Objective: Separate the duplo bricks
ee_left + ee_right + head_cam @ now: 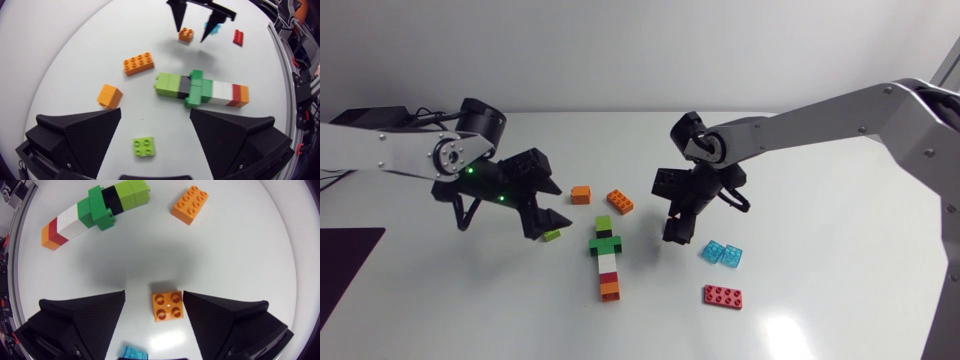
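Observation:
A stack of duplo bricks (607,256) lies on its side mid-table: lime, black, green, white, red and orange, also seen as the stack (200,91) ahead of my left gripper and the stack (95,210) beyond my right one. My right gripper (676,234) stands open just right of the stack. A small orange brick (167,306) rests on the table between its fingers, close to one finger and apart from the other; the same brick (186,34) shows under those fingers from the left wrist view. My left gripper (563,205) hangs open left of the stack, over a small lime brick (143,146).
Loose on the table are an orange cube brick (581,195), a long orange brick (620,201), the lime brick (552,235), two cyan bricks (721,254) and a red brick (722,297) at the front right.

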